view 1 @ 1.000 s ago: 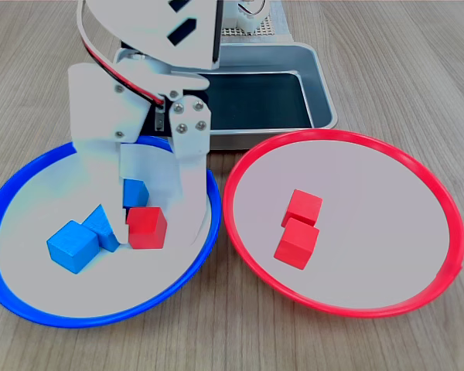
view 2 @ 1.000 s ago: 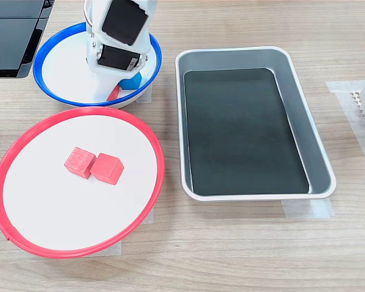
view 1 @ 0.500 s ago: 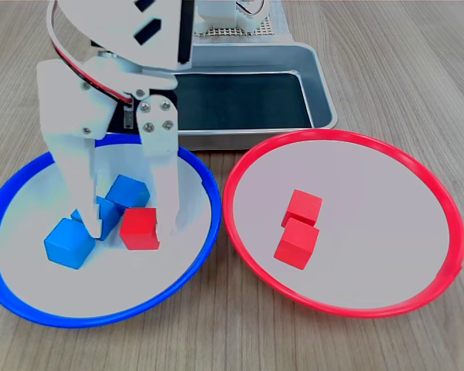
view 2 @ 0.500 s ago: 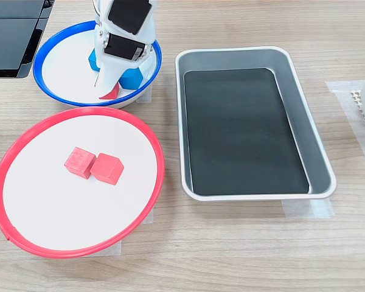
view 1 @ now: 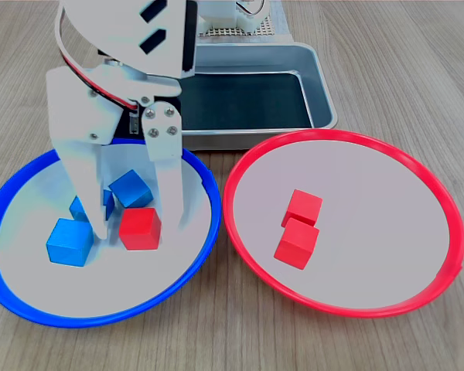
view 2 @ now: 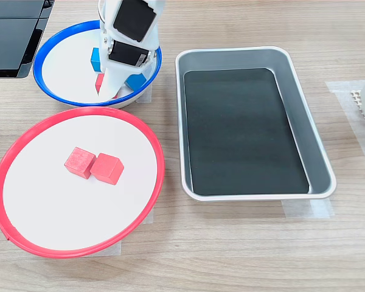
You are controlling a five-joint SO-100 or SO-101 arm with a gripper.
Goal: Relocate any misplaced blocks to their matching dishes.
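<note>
A blue-rimmed dish [view 1: 15,297] [view 2: 44,87] holds three blue blocks [view 1: 68,242] [view 1: 130,188] [view 1: 80,207] and one red block [view 1: 139,229] [view 2: 99,82]. In the first exterior view my white gripper [view 1: 137,230] [view 2: 111,89] stands over this dish, open. Its two fingers [view 1: 170,197] reach down on either side of the red block, with a gap on each side. The red block rests on the dish floor. To the first exterior view's right, the red-rimmed dish [view 1: 448,224] [view 2: 0,173] holds two red blocks [view 1: 302,207] [view 1: 297,243] [view 2: 79,162] [view 2: 107,168] side by side.
A rectangular metal tray [view 1: 319,77] [view 2: 304,140] with a black bottom lies behind the dishes in the first exterior view. A black flat object [view 2: 12,36] sits at the second exterior view's top left. The arm's white base [view 1: 240,19] stands beyond the tray.
The gripper shifted toward the first exterior view's left and still straddles the red block. The red block and blue blocks were nudged slightly left.
</note>
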